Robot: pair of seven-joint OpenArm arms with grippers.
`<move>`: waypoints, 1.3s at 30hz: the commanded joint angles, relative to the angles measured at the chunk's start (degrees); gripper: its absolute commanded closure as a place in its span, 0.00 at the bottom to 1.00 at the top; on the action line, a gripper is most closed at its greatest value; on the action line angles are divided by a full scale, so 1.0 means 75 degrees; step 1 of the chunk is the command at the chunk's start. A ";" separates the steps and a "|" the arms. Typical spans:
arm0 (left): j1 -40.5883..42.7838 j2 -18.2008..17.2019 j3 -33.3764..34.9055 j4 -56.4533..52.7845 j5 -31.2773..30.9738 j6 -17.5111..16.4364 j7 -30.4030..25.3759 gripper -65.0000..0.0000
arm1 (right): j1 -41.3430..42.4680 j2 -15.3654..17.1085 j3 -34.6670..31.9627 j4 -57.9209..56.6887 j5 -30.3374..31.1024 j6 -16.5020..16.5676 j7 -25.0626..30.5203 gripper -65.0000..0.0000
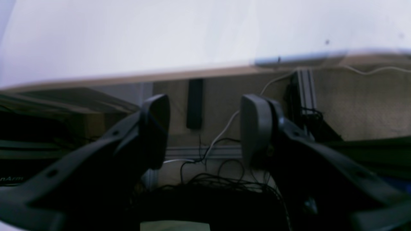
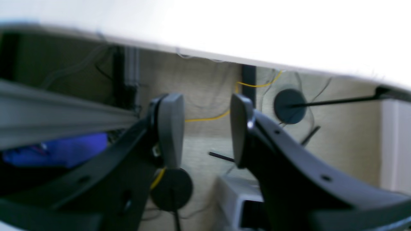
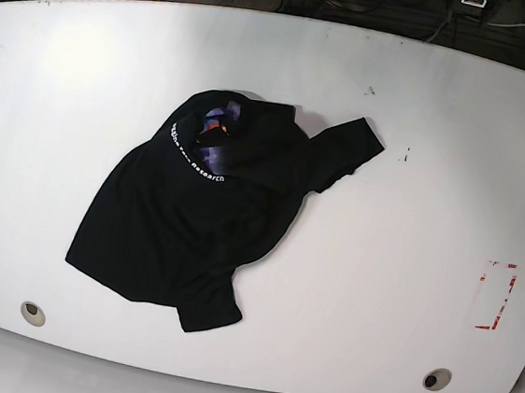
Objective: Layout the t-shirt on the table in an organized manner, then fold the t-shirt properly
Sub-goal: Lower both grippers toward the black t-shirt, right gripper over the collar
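The black t-shirt [image 3: 194,218] lies crumpled left of centre on the white table [image 3: 374,293]. Its white lettering [image 3: 195,163] and purple graphic face up, and one sleeve [image 3: 347,149] reaches toward the right. Neither arm shows in the base view. The left wrist view shows my left gripper [image 1: 205,128] open and empty, hanging past the table edge [image 1: 160,75] with its fingers above table height. In the right wrist view my right gripper [image 2: 205,128] is also open, empty, and beyond the table's rim [image 2: 257,62]. Neither wrist view shows the t-shirt.
A red rectangular outline mark [image 3: 496,296] sits near the table's right edge. Two round metal inserts [image 3: 32,312] [image 3: 437,378] lie near the front edge. Under the table are cables [image 1: 218,138], a yellow wire [image 2: 205,118] and aluminium frame bars [image 2: 64,118].
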 commanded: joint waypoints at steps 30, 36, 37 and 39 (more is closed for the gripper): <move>-0.1364 -0.0024 -0.0016 0.0250 -0.1239 0.0067 -0.0129 0.50 | 0.1744 0.0338 0.0044 0.0206 0.0502 0.0044 -0.0427 0.64; -0.1786 -0.0024 -0.0016 0.0227 -0.1227 0.0067 -0.0129 0.50 | 0.2190 0.0338 0.0044 0.0194 0.0502 0.0044 -0.0591 0.64; -0.1845 -0.0024 -0.0016 0.0215 -0.1227 0.0067 -0.0129 0.50 | 0.2272 0.0338 0.0044 0.0194 0.0502 0.0044 -0.0591 0.64; -0.1927 -0.0024 0.0007 0.0215 -0.1227 0.0067 -0.0129 0.50 | 0.2389 0.0338 0.0033 0.0194 0.0502 0.0044 -0.0591 0.64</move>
